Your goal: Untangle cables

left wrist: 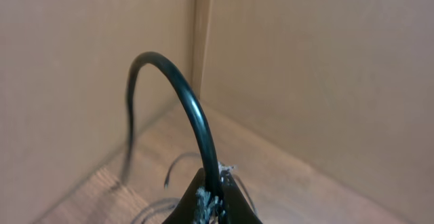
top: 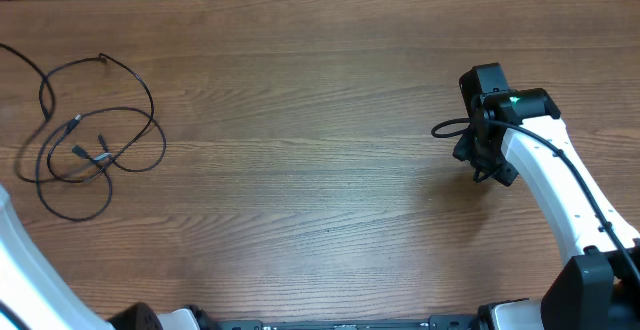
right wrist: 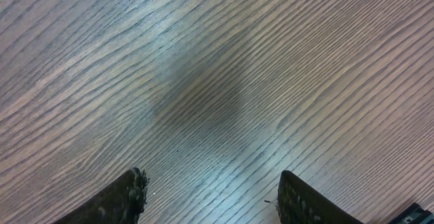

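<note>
Wood-grain tabletop (top: 320, 220) fills the overhead view, bare across its middle and right. Plain beige panels (left wrist: 325, 68) meeting at a corner back the left wrist view.

I locate the cables (top: 90, 135) at the far left of the table. They lie as several overlapping loops with small plug ends (top: 76, 122) among them, and one strand runs off the left edge.

The left gripper (left wrist: 211, 207) has its jaws shut on a black cable (left wrist: 193, 108), which arches up from the fingers and drops toward the table. The right gripper (right wrist: 211, 183) has its jaws moderately apart and holds nothing. It hangs over bare wood, well apart from the cables.

Status, as I judge it: one strand is in hand, but the loops cross one another at several places. No cable is separated yet, so most of the work remains.
</note>
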